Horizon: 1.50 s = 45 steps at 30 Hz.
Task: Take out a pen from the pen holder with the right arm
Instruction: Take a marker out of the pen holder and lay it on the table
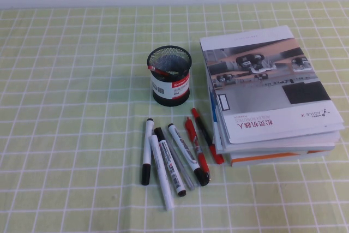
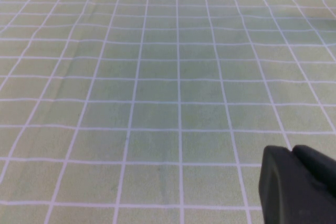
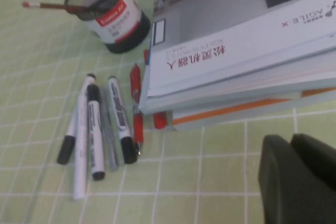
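Note:
A black mesh pen holder (image 1: 169, 75) with a red and white label stands mid-table. One thin red pen (image 1: 160, 71) leans inside it; in the right wrist view this pen (image 3: 52, 7) sticks out over the holder's (image 3: 111, 18) rim. Several markers and pens (image 1: 174, 156) lie on the cloth in front of the holder, also seen from the right wrist (image 3: 105, 129). My right gripper (image 3: 290, 139) is shut and empty, hovering low near the front of the book stack, well away from the holder. My left gripper (image 2: 291, 149) is shut over bare cloth. Neither arm shows in the high view.
A stack of books and brochures (image 1: 267, 91) lies right of the holder, close to the red pens (image 1: 199, 137); it fills much of the right wrist view (image 3: 241, 51). A green checked cloth (image 1: 65, 107) covers the table.

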Motion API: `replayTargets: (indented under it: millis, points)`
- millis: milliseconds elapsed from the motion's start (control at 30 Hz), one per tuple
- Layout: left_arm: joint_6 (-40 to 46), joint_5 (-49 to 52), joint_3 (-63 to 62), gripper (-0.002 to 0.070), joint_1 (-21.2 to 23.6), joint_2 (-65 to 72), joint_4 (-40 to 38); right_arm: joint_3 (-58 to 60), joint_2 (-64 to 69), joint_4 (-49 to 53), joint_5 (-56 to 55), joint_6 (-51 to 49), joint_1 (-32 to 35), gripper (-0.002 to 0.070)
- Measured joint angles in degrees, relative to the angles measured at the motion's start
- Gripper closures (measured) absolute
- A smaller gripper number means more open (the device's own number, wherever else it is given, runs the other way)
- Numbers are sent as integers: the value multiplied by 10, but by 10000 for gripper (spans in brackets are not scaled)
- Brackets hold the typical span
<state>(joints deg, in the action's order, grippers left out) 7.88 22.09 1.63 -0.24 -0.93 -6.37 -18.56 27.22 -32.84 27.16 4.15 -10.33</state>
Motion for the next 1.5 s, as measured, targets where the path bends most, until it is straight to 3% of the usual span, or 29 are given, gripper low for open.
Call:
replayTargets:
  millis: [433,667,967,1100,1333,1500]
  points:
    - [0,0,0,680,0,0,0,-201,290,65,40,68,-19,688]
    - [0,0,0,680,0,0,0,-298,415,106,-10,78,-153,689]
    - [0,0,0,680,0,0,0,-399,580,149,-153,159,-306,667]
    - [0,0,0,680,0,0,0,-405,625,168,-244,202,-347,562]
    - [0,0,0,680,0,0,0,-407,693,227,-420,222,-359,261]
    - [0,0,0,680,0,0,0,-408,741,252,-534,223,-359,213]
